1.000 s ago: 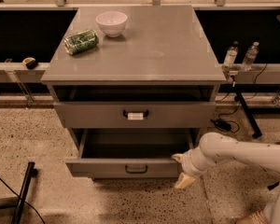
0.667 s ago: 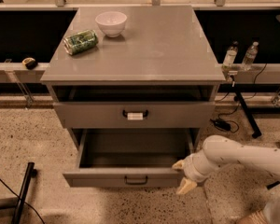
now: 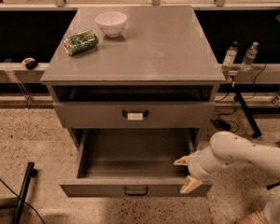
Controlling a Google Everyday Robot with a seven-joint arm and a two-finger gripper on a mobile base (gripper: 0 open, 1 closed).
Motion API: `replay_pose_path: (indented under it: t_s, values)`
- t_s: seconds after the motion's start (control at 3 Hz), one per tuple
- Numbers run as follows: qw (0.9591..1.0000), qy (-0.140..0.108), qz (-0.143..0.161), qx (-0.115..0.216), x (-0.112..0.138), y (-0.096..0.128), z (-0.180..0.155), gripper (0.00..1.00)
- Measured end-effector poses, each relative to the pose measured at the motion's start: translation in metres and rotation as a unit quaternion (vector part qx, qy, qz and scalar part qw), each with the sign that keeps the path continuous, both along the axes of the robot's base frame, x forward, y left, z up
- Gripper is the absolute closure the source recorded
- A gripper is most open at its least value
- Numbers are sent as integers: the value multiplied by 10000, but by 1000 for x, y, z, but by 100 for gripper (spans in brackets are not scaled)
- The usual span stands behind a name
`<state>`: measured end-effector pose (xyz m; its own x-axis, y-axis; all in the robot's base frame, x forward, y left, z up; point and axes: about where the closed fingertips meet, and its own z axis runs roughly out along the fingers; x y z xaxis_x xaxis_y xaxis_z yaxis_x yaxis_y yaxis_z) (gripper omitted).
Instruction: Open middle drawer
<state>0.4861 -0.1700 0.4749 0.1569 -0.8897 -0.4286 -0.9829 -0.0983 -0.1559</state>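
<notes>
Two fingers (image 3: 190, 185) of the gripper (image 3: 186, 173) stand spread astride the middle drawer's (image 3: 102, 188) right front corner; it looks rigid, free-sliding, best pulled by its black loop handle (image 3: 136, 190).

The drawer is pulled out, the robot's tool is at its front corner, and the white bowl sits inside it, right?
No. The camera view shows the white bowl on the cabinet top, near the green can, not inside the middle drawer. That drawer is pulled out, with the tool at its front corner.
</notes>
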Motion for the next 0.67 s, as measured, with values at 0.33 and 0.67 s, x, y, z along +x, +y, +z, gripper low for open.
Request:
replay_pose_path:
  t_s: [0.33, 0.67]
  values:
    - [9999, -28, 131, 1, 26, 5, 4, 33]
    - [9999, -14, 147, 11, 63, 16, -10, 50]
